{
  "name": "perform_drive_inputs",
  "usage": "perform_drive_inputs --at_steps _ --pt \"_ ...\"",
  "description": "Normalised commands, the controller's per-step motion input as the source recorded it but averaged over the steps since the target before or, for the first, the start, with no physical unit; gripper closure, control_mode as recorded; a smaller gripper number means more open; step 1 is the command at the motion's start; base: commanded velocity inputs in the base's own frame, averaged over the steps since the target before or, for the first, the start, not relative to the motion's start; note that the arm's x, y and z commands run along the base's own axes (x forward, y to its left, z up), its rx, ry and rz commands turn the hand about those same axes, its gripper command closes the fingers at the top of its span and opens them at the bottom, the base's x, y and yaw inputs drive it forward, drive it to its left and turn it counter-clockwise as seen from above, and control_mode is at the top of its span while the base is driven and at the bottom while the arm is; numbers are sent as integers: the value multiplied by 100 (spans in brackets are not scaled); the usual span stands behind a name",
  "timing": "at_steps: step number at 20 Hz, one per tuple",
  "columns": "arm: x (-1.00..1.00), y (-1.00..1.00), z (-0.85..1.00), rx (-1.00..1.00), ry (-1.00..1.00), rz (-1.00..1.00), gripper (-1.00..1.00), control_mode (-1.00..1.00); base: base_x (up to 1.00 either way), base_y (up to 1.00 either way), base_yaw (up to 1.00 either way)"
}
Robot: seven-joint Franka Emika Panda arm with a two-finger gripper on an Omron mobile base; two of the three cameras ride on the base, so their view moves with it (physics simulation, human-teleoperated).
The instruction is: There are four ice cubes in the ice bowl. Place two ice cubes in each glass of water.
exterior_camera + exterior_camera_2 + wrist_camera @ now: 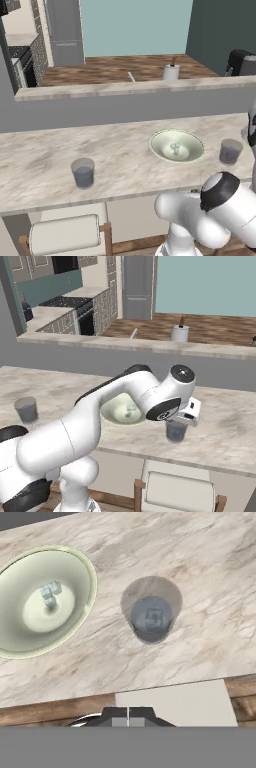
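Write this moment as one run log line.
gripper: shut, empty, above counter edge | ice bowl: some ice cubes inside | near glass of water: one cube visible

Veined marble counter [210, 572], glossy glazed ice bowl [85, 567] (ceramic-looking), clear glass of water [151, 610].

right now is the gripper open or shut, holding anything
Gripper: shut, fingertips together, nothing between them in the hand view; it hangs above the counter edge near the glass of water.

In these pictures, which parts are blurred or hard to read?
Left base view: soft overall; ice cubes in the ice bowl merge into a blob. Hand view: sharper; cube outline in the glass is faint. Right base view: the arm hides part of the bowl.
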Motion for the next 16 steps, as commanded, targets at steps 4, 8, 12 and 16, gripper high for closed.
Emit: perform_drive_inputs --at_steps 4,8,12,16 --pt "-28 99 60 -1 7 1 100 -100 0 0 0" --pt "-25 99 46 -7 1 1 100 -100 0 0 0" --pt "-4 84 15 -3 3 6 100 -100 0 0 0" --pt "0 34 0 -1 6 12 100 -100 0 0 0"
